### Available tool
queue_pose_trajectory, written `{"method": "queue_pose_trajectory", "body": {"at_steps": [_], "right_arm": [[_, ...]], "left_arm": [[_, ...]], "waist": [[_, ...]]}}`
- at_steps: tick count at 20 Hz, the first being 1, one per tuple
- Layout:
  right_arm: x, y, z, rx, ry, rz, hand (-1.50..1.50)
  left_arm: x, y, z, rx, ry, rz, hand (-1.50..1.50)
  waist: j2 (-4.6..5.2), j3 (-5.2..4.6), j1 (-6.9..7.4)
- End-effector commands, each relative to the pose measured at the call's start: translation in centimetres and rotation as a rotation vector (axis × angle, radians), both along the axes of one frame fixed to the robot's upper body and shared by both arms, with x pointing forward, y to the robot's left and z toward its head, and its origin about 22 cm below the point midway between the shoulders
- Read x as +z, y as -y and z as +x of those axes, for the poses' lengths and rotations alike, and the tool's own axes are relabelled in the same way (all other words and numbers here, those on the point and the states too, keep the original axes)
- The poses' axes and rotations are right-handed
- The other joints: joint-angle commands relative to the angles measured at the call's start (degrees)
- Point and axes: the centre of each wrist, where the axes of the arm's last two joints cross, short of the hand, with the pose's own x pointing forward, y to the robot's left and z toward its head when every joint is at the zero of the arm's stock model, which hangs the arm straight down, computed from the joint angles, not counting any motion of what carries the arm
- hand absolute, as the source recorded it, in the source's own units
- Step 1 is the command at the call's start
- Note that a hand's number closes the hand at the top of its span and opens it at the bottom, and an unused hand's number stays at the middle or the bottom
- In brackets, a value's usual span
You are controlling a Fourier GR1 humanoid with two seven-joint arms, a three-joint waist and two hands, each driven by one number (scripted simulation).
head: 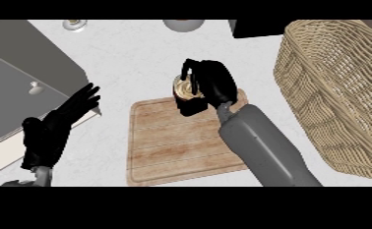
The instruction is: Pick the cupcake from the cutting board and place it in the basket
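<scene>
The cupcake (184,88), tan with a pale top, sits at the far edge of the wooden cutting board (174,149). My right hand (212,81) is curled round it from the right, thumb and fingers on either side, hiding most of it. The wicker basket (327,80) stands to the right of the board, its opening facing up. My left hand (62,120) rests open at the left, fingers pointing up and away, off the board.
A grey sink or appliance (33,75) with a small white knob fills the left side. A grey bowl (183,24) and a small round object (74,24) sit at the counter's back. A dark item (254,28) lies behind the basket.
</scene>
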Motion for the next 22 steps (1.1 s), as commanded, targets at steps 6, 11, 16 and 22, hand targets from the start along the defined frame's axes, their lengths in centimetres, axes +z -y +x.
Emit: {"method": "queue_pose_trajectory", "body": {"at_steps": [6,11,16,22], "right_arm": [[13.9,0.1,-4.9,-0.154,0.193,0.258,1.5],[20.4,1.7,-8.2,-0.24,0.217,0.299,1.5],[25.4,4.9,-10.2,-0.357,0.266,0.285,1.5],[27.6,7.4,-8.0,-0.489,0.295,0.026,1.5]], "left_arm": [[-1.1,-2.7,0.2,0.126,-0.08,0.035,0.0],[-2.1,-2.2,0.6,0.079,-0.079,0.037,0.0],[-0.4,-0.5,1.7,0.06,-0.051,0.029,0.0],[0.2,-0.6,2.2,0.07,-0.042,0.028,0.0]], "waist": [[0.77,-0.54,0.04],[1.88,-0.57,2.09],[2.22,-0.46,3.91],[2.27,-0.61,3.31]]}}
